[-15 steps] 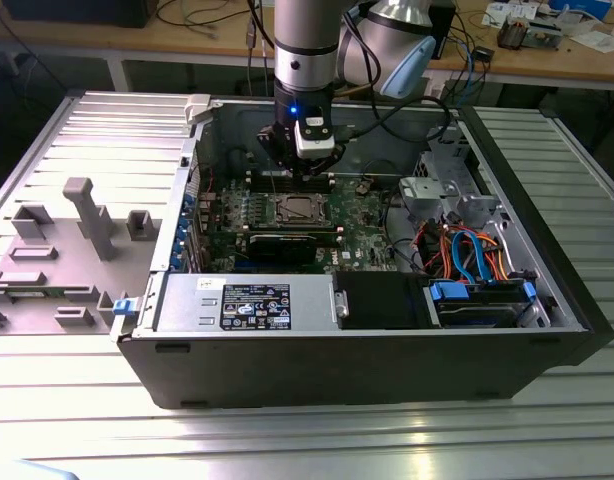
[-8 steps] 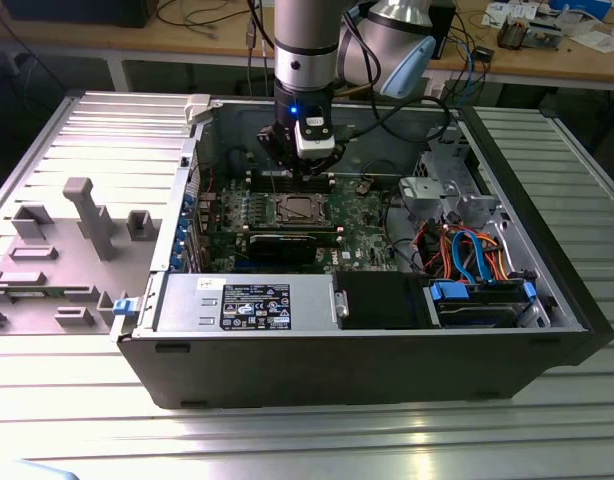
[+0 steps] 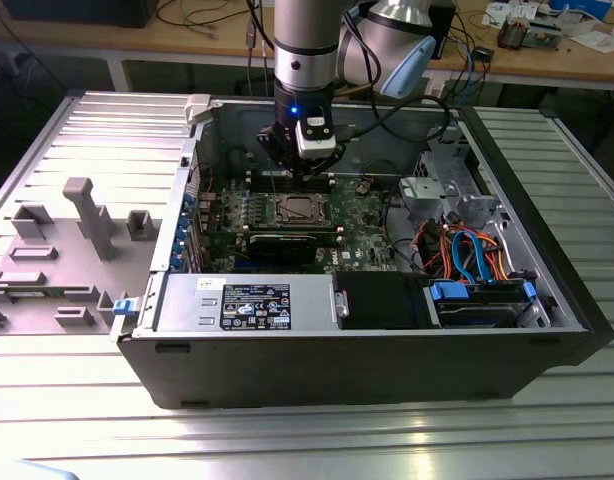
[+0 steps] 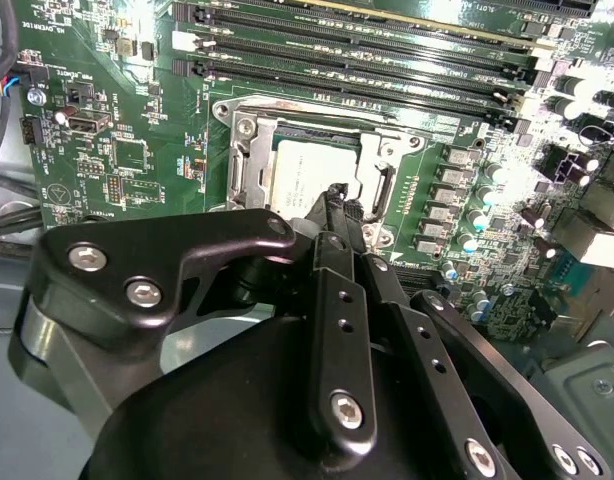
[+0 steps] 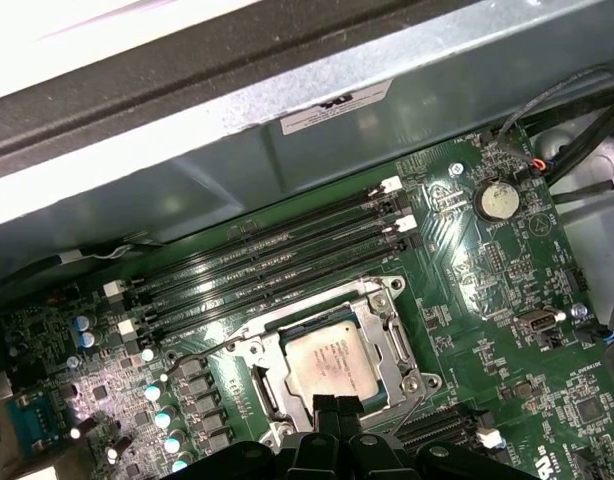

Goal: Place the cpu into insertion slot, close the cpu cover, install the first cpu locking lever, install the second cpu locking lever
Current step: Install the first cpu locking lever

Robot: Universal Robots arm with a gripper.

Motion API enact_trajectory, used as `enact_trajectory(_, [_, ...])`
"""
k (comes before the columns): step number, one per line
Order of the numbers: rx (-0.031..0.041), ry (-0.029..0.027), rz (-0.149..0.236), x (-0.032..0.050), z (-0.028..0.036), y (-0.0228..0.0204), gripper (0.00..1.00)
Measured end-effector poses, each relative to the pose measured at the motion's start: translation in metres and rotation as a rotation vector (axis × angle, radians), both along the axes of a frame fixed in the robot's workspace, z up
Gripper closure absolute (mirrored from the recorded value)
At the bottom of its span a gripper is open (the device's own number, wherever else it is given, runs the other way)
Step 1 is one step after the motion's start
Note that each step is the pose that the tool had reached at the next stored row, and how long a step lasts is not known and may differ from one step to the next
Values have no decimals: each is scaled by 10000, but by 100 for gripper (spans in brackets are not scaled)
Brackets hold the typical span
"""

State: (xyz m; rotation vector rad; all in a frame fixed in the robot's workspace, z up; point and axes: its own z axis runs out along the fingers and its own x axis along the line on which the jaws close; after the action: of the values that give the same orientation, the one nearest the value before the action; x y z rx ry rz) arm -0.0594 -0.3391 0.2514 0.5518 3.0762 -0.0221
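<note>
Silvery metal marks the cpu [image 3: 296, 208], mid-board in the exterior view. The gripper [image 3: 303, 168] hangs just above it, and the walls of the case [image 3: 337, 365] stand well apart toward the exterior view's left and right. In the second wrist view the jaws are together, holding nothing — tips over one edge of the chip, memory slots [image 4: 367, 60] just beyond. In the first wrist view the cpu cover [image 5: 322, 318] lies flat around the chip in the insertion slot [image 5: 412, 382] — green board [image 5: 467, 300] alongside.
</note>
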Motion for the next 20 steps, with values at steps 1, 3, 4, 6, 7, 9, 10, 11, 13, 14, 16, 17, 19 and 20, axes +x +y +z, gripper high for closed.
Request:
enact_trajectory(1, [0, 0, 4, 0, 0, 0, 89])
enact_trajectory(3, [1, 0, 15, 0, 0, 0, 89])
enact_trajectory(4, [0, 0, 18, 0, 0, 0, 89])
enact_trajectory(6, [0, 0, 29, 0, 0, 0, 89])
enact_trajectory(7, [0, 0, 37, 0, 0, 0, 89])
enact_trajectory(9, [0, 0, 53, 0, 0, 0, 89])
enact_trajectory(10, [0, 0, 59, 0, 0, 0, 89])
enact_trajectory(11, [0, 0, 62, 0, 0, 0, 89])
enact_trajectory(13, [0, 0, 75, 0, 0, 0, 89])
enact_trajectory(14, [0, 0, 83, 0, 0, 0, 89])
enact_trajectory(16, [0, 0, 95, 0, 0, 0, 89])
enact_trajectory(17, [0, 0, 102, 0, 0, 0, 89])
enact_trajectory(19, [0, 0, 136, 0, 0, 0, 89])
enact_trajectory(20, [0, 0, 152, 0, 0, 0, 89])
